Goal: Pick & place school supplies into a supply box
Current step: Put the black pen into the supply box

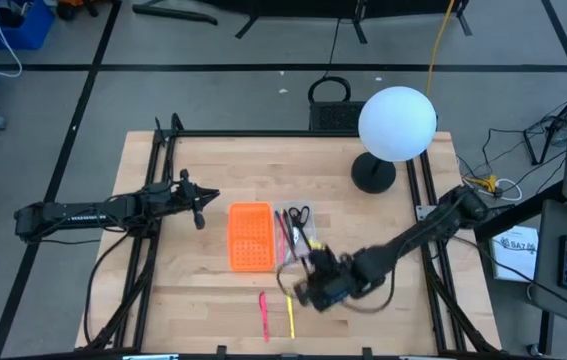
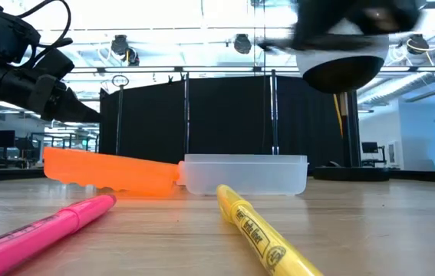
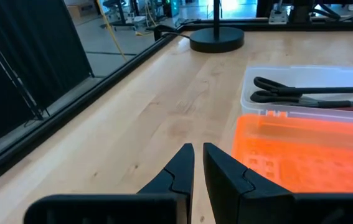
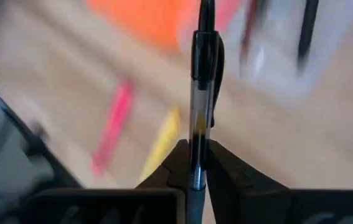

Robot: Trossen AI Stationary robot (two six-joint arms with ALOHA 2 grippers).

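- Supply box (image 1: pixel 296 232): clear tray on the wooden surface (image 1: pixel 193 300), just beside the orange perforated piece (image 1: pixel 249 236); scissors (image 3: pixel 307 90) and some pens already lie in it.
- Step in hand, by my reading: carry. Right gripper (image 1: pixel 315 287) hangs near the box's front end, jaws closed on a clear-barrelled pen (image 4: pixel 200 93).
- Next move calls for bringing the pen over the box, then opening.
- Pink marker (image 1: pixel 263 312) and yellow marker (image 1: pixel 289 316) not yet picked up.
- Left gripper (image 1: pixel 201 206) waits beside the orange piece, jaws nearly closed, holding nothing.
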